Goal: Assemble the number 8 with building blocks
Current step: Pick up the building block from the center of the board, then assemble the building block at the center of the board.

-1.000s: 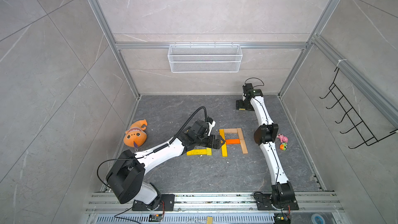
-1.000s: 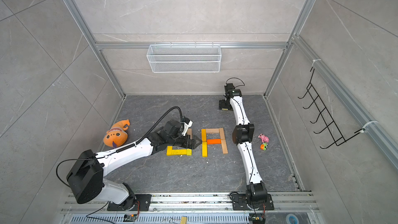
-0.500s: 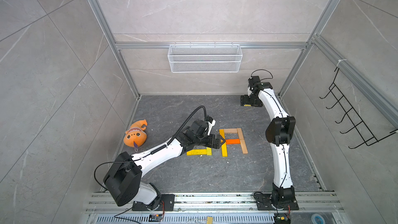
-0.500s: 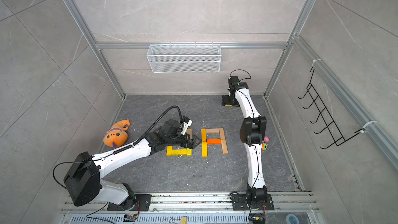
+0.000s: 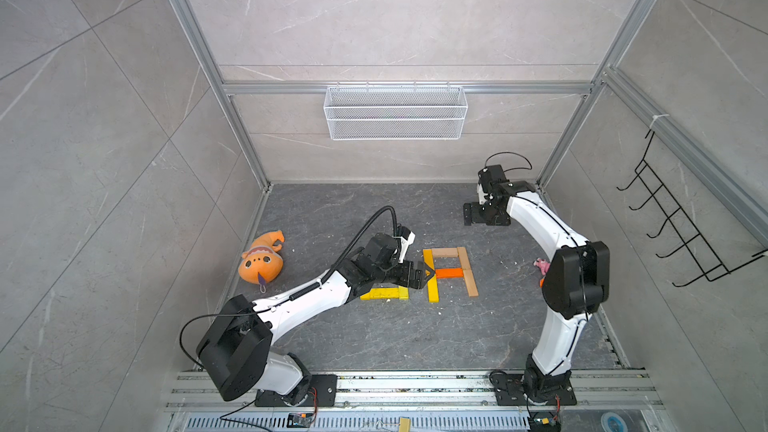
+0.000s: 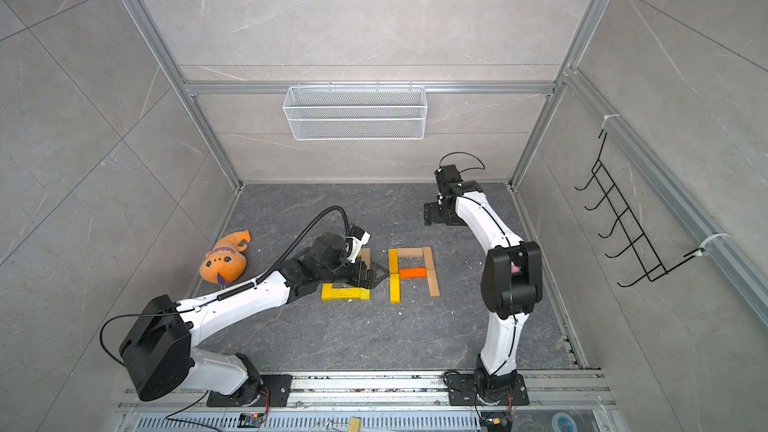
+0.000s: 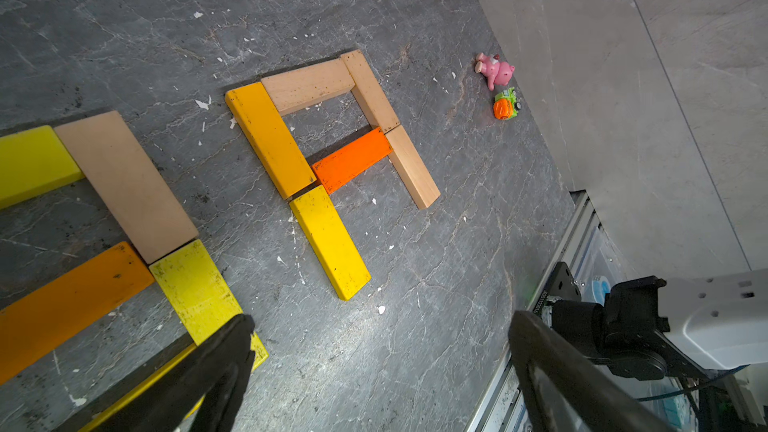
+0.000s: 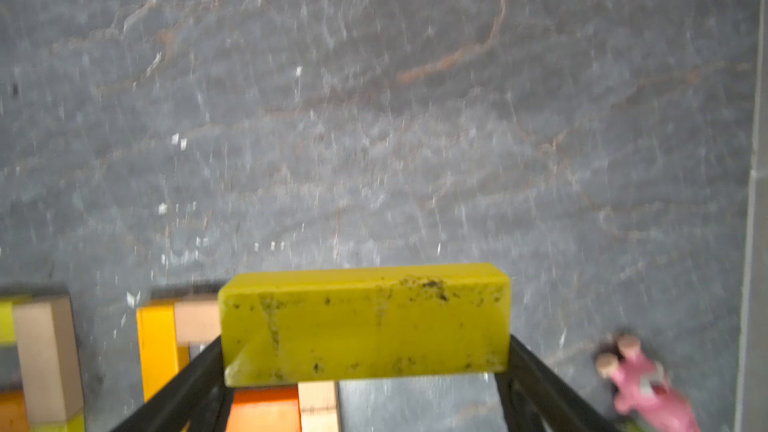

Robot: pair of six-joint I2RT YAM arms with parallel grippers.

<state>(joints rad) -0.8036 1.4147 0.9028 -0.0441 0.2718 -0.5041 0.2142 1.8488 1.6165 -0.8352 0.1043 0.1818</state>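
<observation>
Building blocks (image 5: 432,288) are our concern. One of them, a yellow block (image 8: 365,322), sits in the right claw (image 8: 365,351), pinched end to end, so the jaws stand far apart yet are full. Carried lengthwise like that, we judge, it can be laid flat as a bar without any turning. Seen from above, that claw hangs near the far wall, at about 1 o'clock from the unfinished 8 (image 6: 409,252) on the table (image 5: 374,334). We count six bars there: an amber and a yellow one down the 9 o'clock side, two tan ones down the 3 o'clock side, a tan bar across the top, and an orange crossbar (image 7: 353,160) touching both sides. The 6 o'clock end is open, and that is where we expect the carried block to go. The left claw (image 7: 380,326) is spread wide and empty, hovering just at 9 o'clock of the 8, over the edge of a second cluster (image 6: 345,293) of yellow, tan and orange bars. We take it to be waiting clear of the gap. A pink toy (image 7: 494,70) lies at 3 o'clock, and an orange plush (image 5: 262,261) far off at 9 o'clock.
</observation>
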